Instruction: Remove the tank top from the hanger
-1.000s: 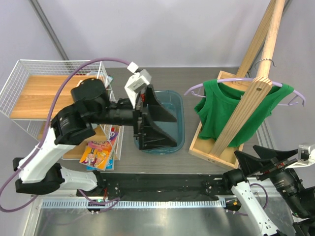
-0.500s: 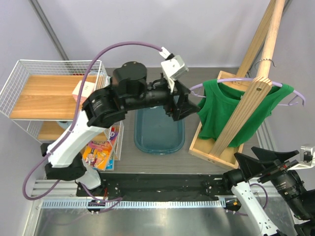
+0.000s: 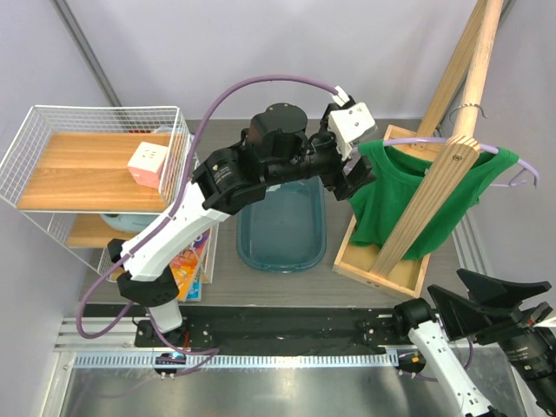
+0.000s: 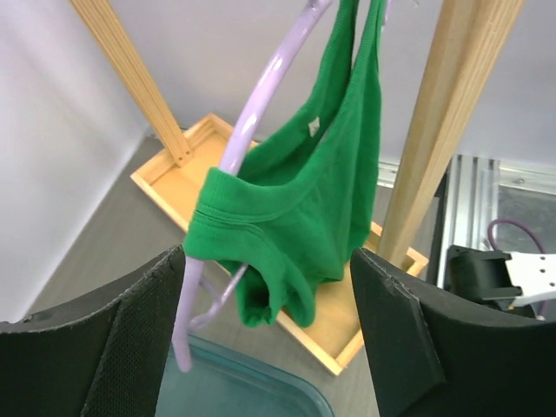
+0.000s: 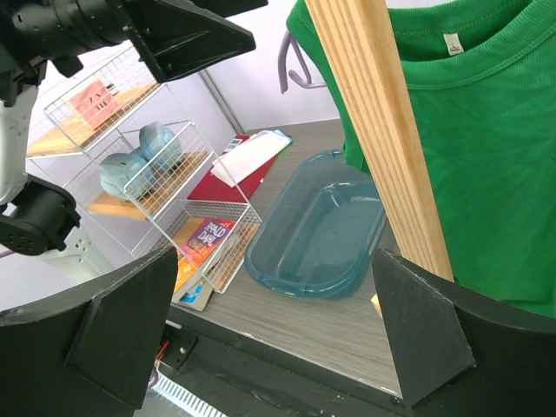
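2 grippers stand with jaws apart, gripping nothing. The left gripper (image 3: 359, 176) hovers past the far end of the blue tub (image 3: 280, 234), its fingers flanking the tank top (image 3: 382, 195) shoulder and the lilac arm end of the hanger (image 4: 261, 104), while the right gripper (image 3: 495, 295) is raised high by the table's near edge. The tank top hangs on the hanger, hooked over the slanted wooden pole (image 3: 434, 187).

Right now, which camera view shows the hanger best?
The top external view: the hanger shows there nearly whole, both arms spread across the wooden pole. The left wrist view shows only one arm of it, close up, carrying the tank top. The right wrist view shows just a small curved piece beside the tank top.
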Motion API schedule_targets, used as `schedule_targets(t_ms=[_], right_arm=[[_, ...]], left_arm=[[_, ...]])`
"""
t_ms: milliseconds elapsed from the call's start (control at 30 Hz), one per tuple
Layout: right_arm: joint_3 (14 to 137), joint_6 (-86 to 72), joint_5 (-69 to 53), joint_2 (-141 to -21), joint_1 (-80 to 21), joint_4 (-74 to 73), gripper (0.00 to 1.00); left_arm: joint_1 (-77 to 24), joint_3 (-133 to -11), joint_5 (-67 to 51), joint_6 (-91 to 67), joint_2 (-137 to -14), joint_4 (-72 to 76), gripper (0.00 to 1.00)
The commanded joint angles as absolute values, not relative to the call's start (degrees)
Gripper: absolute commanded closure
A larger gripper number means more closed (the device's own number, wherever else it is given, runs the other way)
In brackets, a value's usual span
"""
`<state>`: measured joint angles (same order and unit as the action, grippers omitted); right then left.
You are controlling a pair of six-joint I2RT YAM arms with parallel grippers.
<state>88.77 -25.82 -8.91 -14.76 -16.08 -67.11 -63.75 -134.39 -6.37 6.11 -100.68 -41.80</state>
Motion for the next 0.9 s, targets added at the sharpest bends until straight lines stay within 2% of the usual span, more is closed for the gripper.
schedule_targets(t_ms=[0,433,867], right_arm=[[90.09,-25.66,-10.37,-16.61,-16.35,-68.03,0.00],[90.35,-26.10,-11.16,-16.35,-16.35,-68.38,0.00],[92.02,-25.49,-10.72,-16.52,-16.35,-69.43,0.00]], left_arm=[[-63.90,-136.93,-4.48,10.37,-101.59,-37.09,0.22],[-62.05,-139.66,-5.09,14.59,-107.14,-34.55,0.19],[-59.24,-140.80,-10.98,13.89,-110.83,-32.52,0.34]])
